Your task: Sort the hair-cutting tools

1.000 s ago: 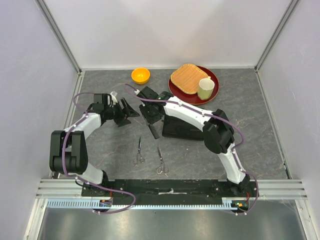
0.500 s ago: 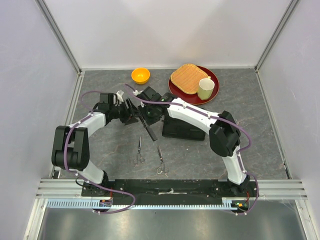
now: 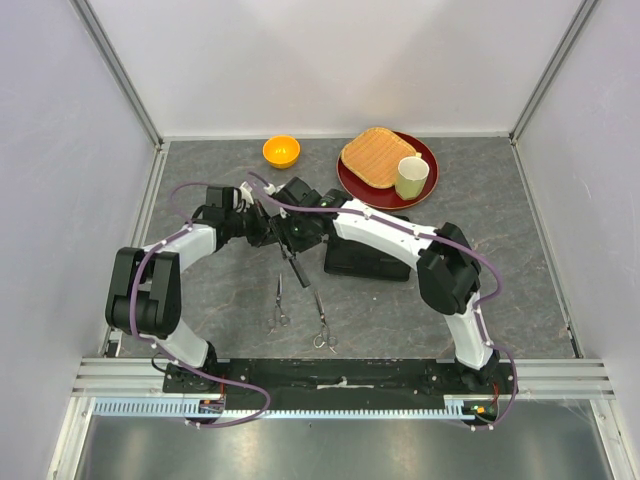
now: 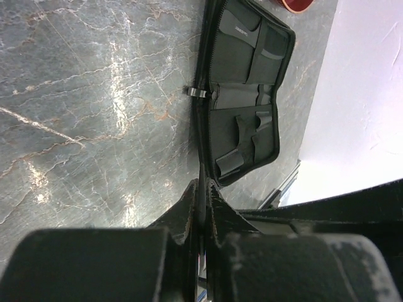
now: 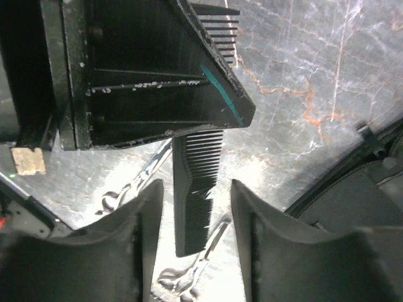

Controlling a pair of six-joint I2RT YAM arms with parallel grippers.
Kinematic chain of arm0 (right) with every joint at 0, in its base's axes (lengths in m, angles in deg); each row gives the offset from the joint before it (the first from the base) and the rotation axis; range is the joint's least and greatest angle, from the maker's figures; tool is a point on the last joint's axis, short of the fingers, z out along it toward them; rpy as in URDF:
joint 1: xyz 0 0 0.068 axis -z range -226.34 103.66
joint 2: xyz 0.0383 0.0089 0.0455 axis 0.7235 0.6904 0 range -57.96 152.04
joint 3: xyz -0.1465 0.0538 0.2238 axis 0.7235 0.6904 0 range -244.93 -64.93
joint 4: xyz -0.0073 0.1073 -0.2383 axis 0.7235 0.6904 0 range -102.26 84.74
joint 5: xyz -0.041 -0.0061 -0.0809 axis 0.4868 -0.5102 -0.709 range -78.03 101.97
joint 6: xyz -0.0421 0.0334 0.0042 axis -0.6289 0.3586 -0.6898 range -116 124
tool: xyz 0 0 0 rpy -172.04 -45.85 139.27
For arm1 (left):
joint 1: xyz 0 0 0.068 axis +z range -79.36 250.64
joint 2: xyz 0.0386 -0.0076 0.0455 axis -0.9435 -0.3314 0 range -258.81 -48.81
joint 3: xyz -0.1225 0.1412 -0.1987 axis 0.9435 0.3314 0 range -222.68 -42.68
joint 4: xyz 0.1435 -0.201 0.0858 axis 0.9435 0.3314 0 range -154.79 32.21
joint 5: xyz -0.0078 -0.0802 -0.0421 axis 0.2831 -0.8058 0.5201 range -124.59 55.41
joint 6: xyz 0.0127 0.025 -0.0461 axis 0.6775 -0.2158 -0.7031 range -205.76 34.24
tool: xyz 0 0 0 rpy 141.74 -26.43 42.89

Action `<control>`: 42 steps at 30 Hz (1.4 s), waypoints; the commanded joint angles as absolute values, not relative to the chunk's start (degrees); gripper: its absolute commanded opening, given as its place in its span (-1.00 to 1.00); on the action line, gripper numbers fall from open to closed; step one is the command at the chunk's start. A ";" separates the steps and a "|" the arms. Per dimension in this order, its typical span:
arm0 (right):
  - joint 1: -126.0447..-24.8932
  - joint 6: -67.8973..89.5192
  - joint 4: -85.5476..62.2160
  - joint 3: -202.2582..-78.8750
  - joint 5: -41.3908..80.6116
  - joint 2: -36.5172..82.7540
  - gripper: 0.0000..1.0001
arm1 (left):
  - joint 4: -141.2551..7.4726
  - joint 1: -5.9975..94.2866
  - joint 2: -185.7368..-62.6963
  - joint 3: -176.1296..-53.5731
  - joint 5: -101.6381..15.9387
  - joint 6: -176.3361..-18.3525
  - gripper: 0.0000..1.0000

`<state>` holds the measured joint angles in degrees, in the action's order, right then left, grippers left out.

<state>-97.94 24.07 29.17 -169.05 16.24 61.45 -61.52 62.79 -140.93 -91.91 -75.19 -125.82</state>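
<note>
A black comb (image 3: 296, 268) hangs over the table between my two grippers. My left gripper (image 3: 264, 227) is shut on its upper end; in the left wrist view the comb (image 4: 203, 165) shows edge-on, pinched between the jaws of that gripper (image 4: 203, 187). My right gripper (image 5: 196, 186) stands open around the comb (image 5: 194, 207), with a gap on each side. Two silver scissors (image 3: 279, 303) (image 3: 321, 322) lie on the table below, and the right wrist view also catches both scissors (image 5: 133, 184) (image 5: 200, 269).
A black zip case (image 3: 365, 258) lies open to the right of the grippers, its pockets facing up (image 4: 242, 94). At the back stand an orange bowl (image 3: 281, 151) and a red plate (image 3: 425, 192) with a cup (image 3: 411, 178) and a wooden block (image 3: 377, 156).
My left gripper has moved right to the comb and shut on it. My right gripper's jaws have spread apart from the comb.
</note>
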 commanded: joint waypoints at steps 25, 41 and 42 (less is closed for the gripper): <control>-85.54 44.68 5.87 -147.03 17.31 25.47 0.87 | -53.00 62.73 -126.35 -116.59 -72.47 -130.47 -0.95; -86.07 58.40 -34.41 -137.43 29.37 20.43 0.75 | -76.39 60.63 -117.11 -118.36 -66.68 -151.50 -0.95; -86.24 58.75 -35.11 -138.05 30.07 21.13 0.71 | -76.48 60.28 -115.97 -118.01 -64.67 -151.85 -0.95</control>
<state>-85.61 56.22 -26.15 -134.27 26.78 19.95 -72.23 61.48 -119.59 -117.12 -69.96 -145.58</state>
